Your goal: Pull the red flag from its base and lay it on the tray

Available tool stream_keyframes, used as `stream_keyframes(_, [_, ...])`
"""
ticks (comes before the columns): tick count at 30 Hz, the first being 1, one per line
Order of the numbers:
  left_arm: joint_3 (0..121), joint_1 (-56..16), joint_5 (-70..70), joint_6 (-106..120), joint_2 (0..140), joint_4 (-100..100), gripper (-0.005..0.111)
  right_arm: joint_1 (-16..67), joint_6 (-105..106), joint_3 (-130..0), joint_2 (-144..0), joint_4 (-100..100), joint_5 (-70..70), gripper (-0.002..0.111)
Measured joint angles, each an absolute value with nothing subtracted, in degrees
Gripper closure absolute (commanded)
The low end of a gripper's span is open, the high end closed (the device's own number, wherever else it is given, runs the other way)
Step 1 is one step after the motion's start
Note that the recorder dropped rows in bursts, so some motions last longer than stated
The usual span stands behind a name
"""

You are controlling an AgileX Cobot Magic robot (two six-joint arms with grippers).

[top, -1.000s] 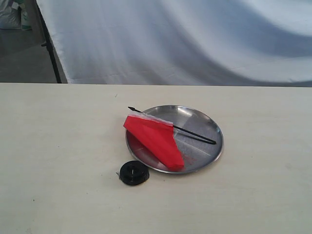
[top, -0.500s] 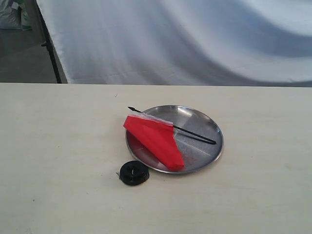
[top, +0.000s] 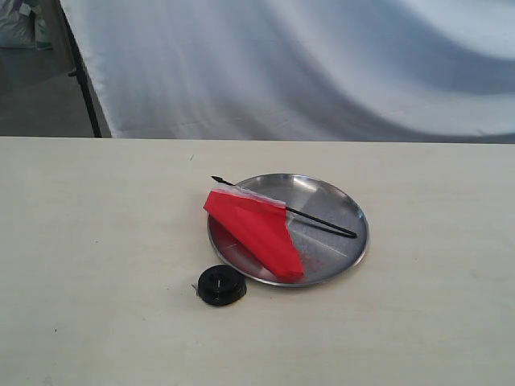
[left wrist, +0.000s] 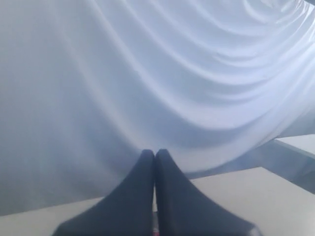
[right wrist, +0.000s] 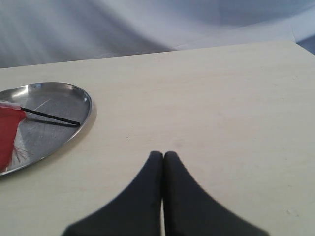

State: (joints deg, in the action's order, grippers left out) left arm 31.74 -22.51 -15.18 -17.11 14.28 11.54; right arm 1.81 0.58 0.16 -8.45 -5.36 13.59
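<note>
Tray (top: 342,201): polished metal, glossy, reflective. Flag (top: 256,232): red cloth, matt. Stick (top: 322,223): black, smooth. Base (top: 221,285): black plastic, slight sheen. Bench (top: 96,257): pale wood-grain, matt. Backdrop (top: 322,64): white cloth, smooth.

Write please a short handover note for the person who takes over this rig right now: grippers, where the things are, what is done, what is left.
Left gripper: shut, empty, pointing at the white backdrop.
Right gripper: shut, empty, above bare table, apart from the tray.
Flag: lies on the tray, with its stick tip over the far left rim.
Base: on the table close to the tray's near left rim, nothing in it.
Done: the flag is off the base and on the tray.
Left: nothing that I can see. Neither arm shows in the exterior view.
</note>
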Motion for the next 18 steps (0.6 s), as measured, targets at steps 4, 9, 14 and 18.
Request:
stream_keyframes(4, [31.74, -22.51, -14.33, -17.34, 14.28, 11.54, 0.107, 1.81, 0.58, 0.16, -8.45, -5.36, 13.59, 0.109])
stream_keyframes(9, [31.53, -22.51, -13.83, -17.32, 14.28, 11.54, 0.107, 1.81, 0.58, 0.16, -8.45, -5.36, 13.59, 0.109])
stream_keyframes(14, [26.93, -22.51, -11.71, -17.32, 14.19, 11.54, 0.107, 1.81, 0.58, 0.16, -8.45, -5.36, 13.59, 0.109])
stream_keyframes(18, [19.52, -22.51, -9.89, -17.32, 14.19, 11.54, 0.107, 1.81, 0.58, 0.16, -8.45, -5.36, 13.59, 0.109])
